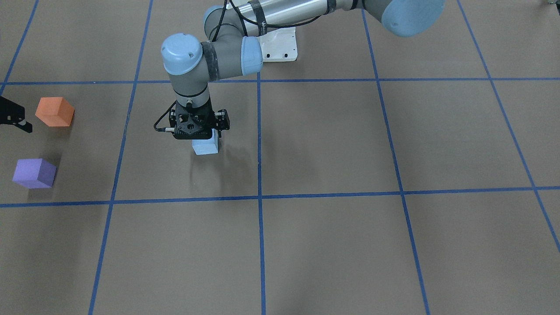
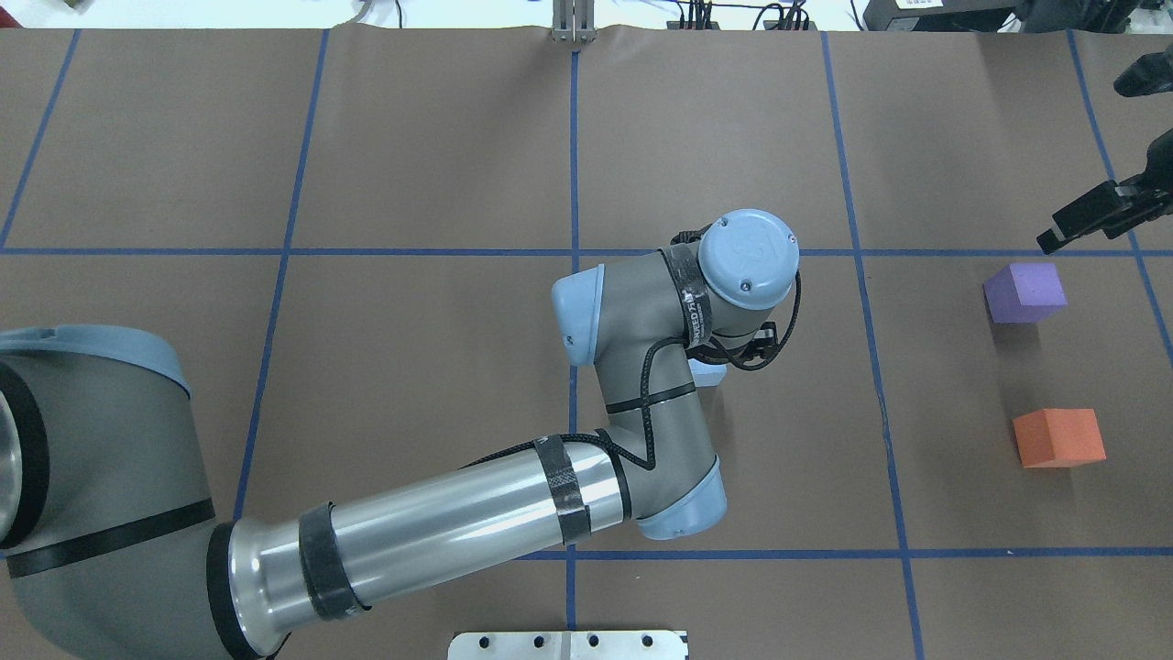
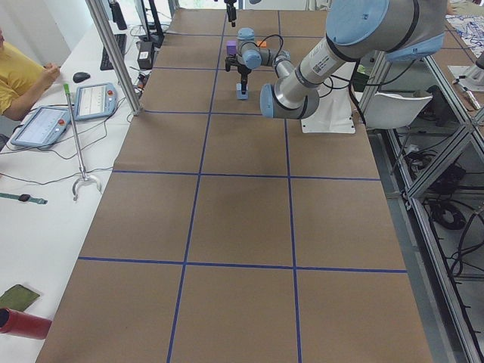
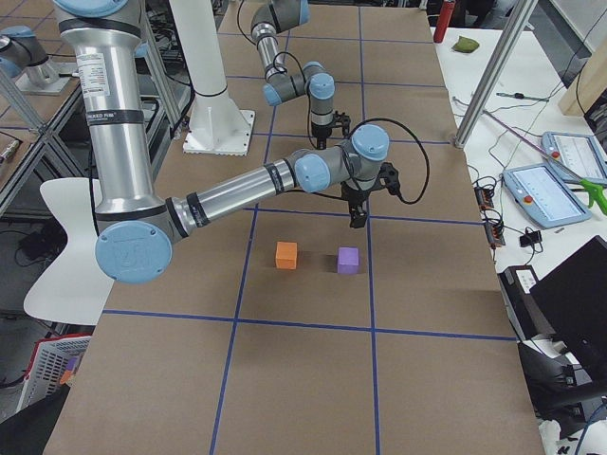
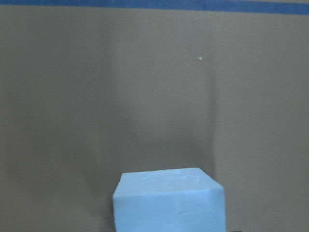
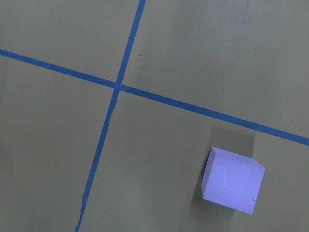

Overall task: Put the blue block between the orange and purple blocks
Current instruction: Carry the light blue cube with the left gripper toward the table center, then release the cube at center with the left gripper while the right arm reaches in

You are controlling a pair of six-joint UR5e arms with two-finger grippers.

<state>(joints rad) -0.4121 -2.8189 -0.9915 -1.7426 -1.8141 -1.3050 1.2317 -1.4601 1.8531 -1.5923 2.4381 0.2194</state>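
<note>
blue block under left gripper; cannot tell whether clamped or loose. check that first; it still has to go into the gap between orange block and purple block.

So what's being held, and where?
Cannot tell: left end effector sits over the pale blue foam cube, fingers partly hidden. Right end effector: empty.

The table wears matt brown paper ruled with blue tape. The blue block looks like soft matt foam, its faces lightly dented; the purple block shows the same dull, dimpled skin, and the orange block is equally matt. The left arm has a glossy brushed-metal tube and smooth grey and pale-blue plastic joints.
</note>
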